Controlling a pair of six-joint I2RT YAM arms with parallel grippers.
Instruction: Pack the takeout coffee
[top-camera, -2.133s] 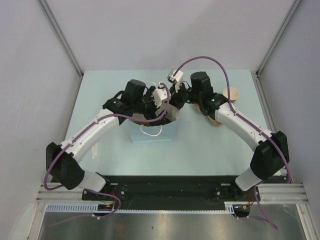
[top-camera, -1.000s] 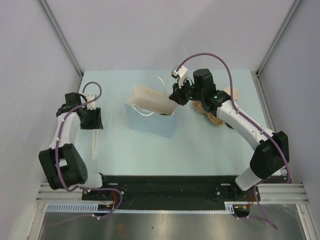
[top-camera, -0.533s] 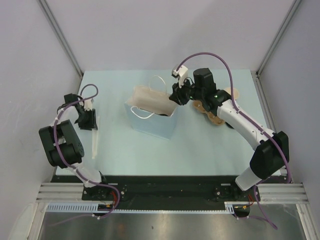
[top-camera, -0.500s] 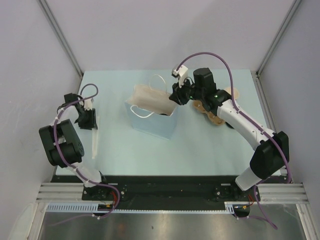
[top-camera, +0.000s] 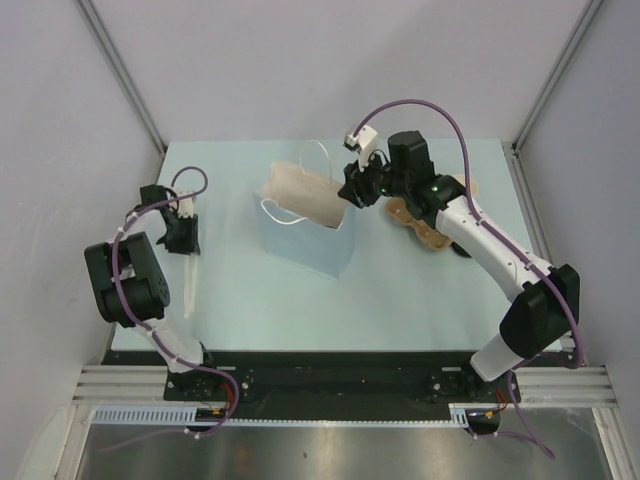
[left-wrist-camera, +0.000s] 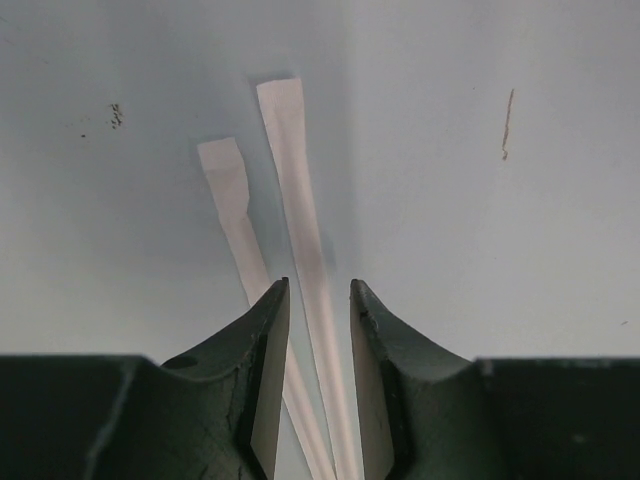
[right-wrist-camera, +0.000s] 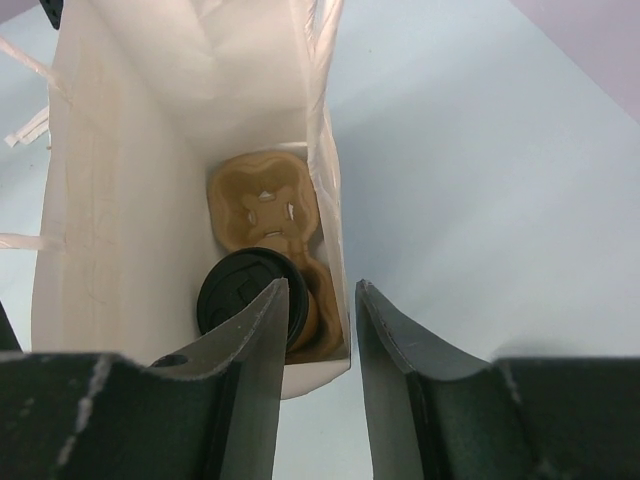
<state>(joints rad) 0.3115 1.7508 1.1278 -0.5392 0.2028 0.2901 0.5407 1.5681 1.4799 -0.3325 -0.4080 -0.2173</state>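
Right gripper (right-wrist-camera: 320, 300) fingers slightly parted above the bag (right-wrist-camera: 130, 220) wall, gripping nothing. Left gripper (left-wrist-camera: 318, 292) same, left of the bag over white strips (left-wrist-camera: 300, 200). Lidded coffee cup (right-wrist-camera: 243, 290) sits inside the bag, in the carrier (right-wrist-camera: 265, 205). Probably light and crushable, so grip the sidewall under the lid.

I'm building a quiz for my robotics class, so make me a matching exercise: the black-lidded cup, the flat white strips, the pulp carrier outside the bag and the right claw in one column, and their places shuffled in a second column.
Things
A black-lidded cup
B flat white strips
C loose pulp carrier
D right claw

Places
1 on the table, right of the bag in the top view
2 over the rim of the blue bag
3 down at the bottom of the bag
4 on the table at the left claw

Pairs: A-3, B-4, C-1, D-2
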